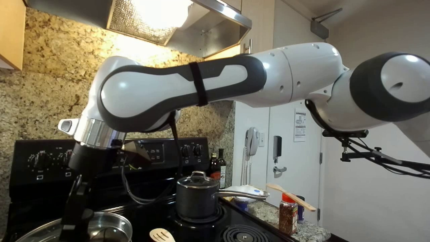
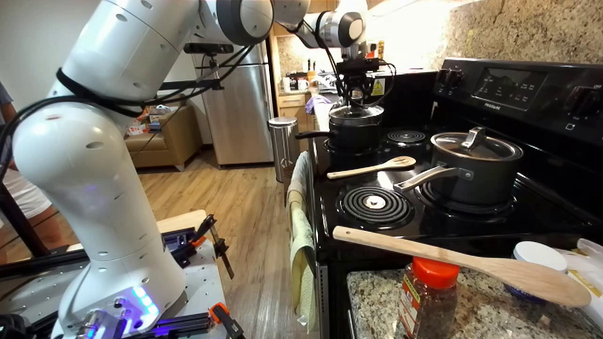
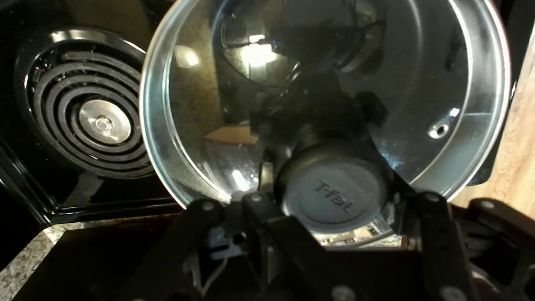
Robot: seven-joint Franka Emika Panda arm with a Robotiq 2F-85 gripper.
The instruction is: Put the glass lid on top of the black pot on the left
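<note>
Two round clear-glass lids: one black-knobbed lid [image 3: 309, 92], one metal-handled lid [image 2: 490, 147]. Two round pots: one black pot [image 2: 355, 137], one dark grey pot [image 2: 487, 183]. Two pale wooden spoons: one slotted spoon [image 2: 388, 165], one plain spoon [image 2: 499, 268]. Two bare black coil burners [image 2: 375, 203].

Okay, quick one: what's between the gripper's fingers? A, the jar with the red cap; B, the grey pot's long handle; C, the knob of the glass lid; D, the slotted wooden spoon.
C: in the wrist view, the knob marked T-fal on the glass lid shows between the fingers of the gripper.
</note>
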